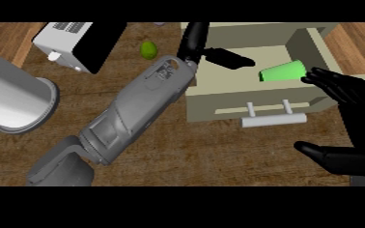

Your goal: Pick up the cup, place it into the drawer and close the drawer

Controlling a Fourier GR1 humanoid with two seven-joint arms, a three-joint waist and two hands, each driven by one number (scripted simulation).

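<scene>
Green cup point(283, 71) on its side inside the open drawer point(235, 94), just off the fingertips of the right hand point(341, 89), touching or nearly so; cannot tell which. Right hand spread and relaxed, pinching nothing. Left hand point(194, 41) straight-fingered over the drawer's far left corner, thumb jutting across the cavity toward the cup. Likely trouble: shutting with that thumb inside, jamming drawer against hand; or brushing the cup on the way out and rolling it. Worth clearing both hands before pushing the handle point(274, 120), nearer the body than the right fingertips.
</scene>
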